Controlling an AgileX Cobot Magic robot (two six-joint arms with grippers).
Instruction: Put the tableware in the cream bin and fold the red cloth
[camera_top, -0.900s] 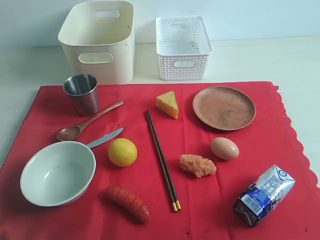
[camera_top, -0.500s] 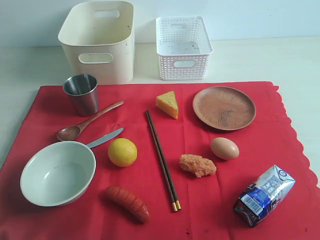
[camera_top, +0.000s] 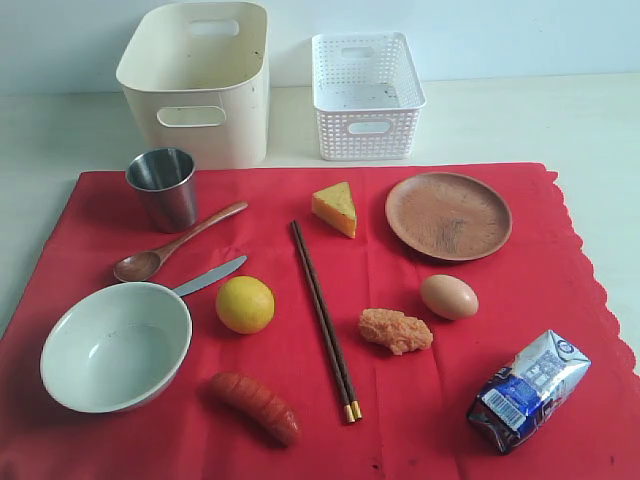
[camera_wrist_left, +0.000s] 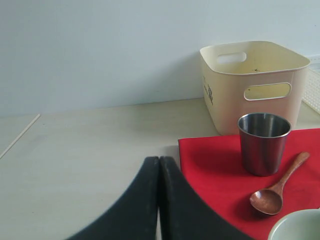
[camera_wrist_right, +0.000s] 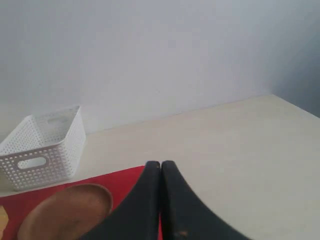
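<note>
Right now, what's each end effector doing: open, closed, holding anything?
Left end effector: closed, fingers pressed together, holding nothing.
Right end effector: closed, fingers pressed together, holding nothing.

Here's the left gripper (camera_wrist_left: 159, 161), two smooth matte-black fingers (camera_wrist_left: 137, 205) tapering to rounded tips and flaring wide toward their bases, and the right gripper (camera_wrist_right: 160, 164) matches it, the same plain black curved blades, with a tiny pale-brown speck (camera_wrist_right: 181, 233) on one.
</note>
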